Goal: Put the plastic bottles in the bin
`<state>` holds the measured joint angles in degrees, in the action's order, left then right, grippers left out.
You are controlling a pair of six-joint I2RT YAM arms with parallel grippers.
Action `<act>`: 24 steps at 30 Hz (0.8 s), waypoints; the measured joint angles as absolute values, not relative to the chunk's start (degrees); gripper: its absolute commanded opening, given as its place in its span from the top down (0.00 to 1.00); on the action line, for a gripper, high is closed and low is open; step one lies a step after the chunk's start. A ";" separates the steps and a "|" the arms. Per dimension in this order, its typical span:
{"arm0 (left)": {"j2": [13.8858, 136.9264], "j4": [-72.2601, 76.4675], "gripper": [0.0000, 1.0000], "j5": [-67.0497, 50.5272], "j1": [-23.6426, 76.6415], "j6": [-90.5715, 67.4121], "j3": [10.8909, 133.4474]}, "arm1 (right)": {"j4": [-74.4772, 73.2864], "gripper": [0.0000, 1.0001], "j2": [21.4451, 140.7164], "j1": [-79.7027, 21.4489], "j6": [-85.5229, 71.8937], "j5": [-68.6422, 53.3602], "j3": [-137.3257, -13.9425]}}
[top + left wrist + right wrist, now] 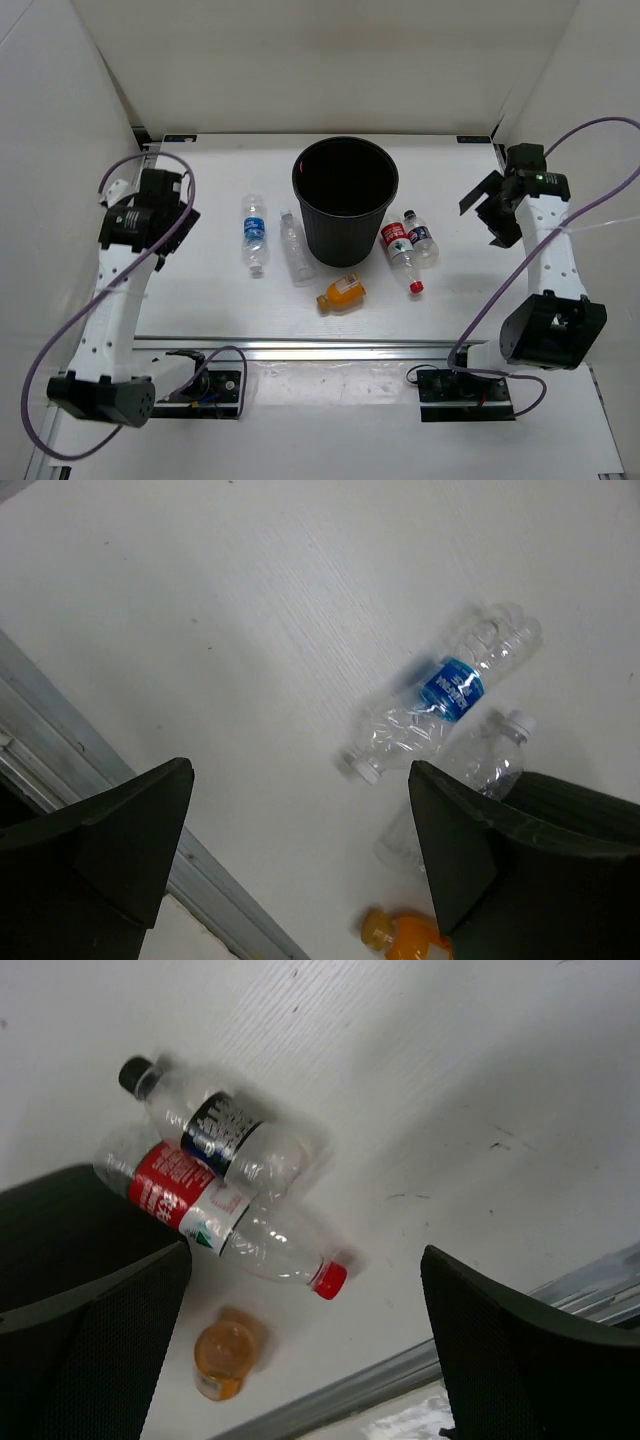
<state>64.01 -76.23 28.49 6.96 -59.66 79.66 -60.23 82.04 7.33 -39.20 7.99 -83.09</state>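
The black round bin (345, 198) stands at the table's middle back. All five bottles lie on the table. Left of the bin are the blue-label bottle (254, 233) (445, 692) and the clear unlabelled one (295, 249) (482, 768). The squat orange bottle (341, 293) (405, 935) (222, 1359) lies in front of the bin. Right of the bin lie the red-label bottle (400, 250) (215, 1215) and the dark-label bottle (421, 236) (225, 1136). My left gripper (178, 226) (300, 850) is open and empty, raised at the far left. My right gripper (488, 207) (305, 1335) is open and empty, raised at the far right.
White walls close in the table on the left, back and right. An aluminium rail (330, 350) runs along the near edge, also in the left wrist view (120, 810) and the right wrist view (420, 1370). Purple cables (60, 330) loop beside both arms.
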 measured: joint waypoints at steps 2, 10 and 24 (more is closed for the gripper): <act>67.61 -75.37 0.00 27.97 8.60 -57.82 82.41 | -58.70 0.00 83.11 6.92 -37.08 4.58 -81.36; 68.73 -76.51 0.00 27.14 9.98 -50.98 83.13 | -50.13 0.00 99.37 4.62 -27.68 -3.97 -87.46; 69.43 -76.88 0.00 23.75 8.78 -48.25 82.63 | -48.73 0.00 113.95 -3.09 -22.59 -6.90 -89.65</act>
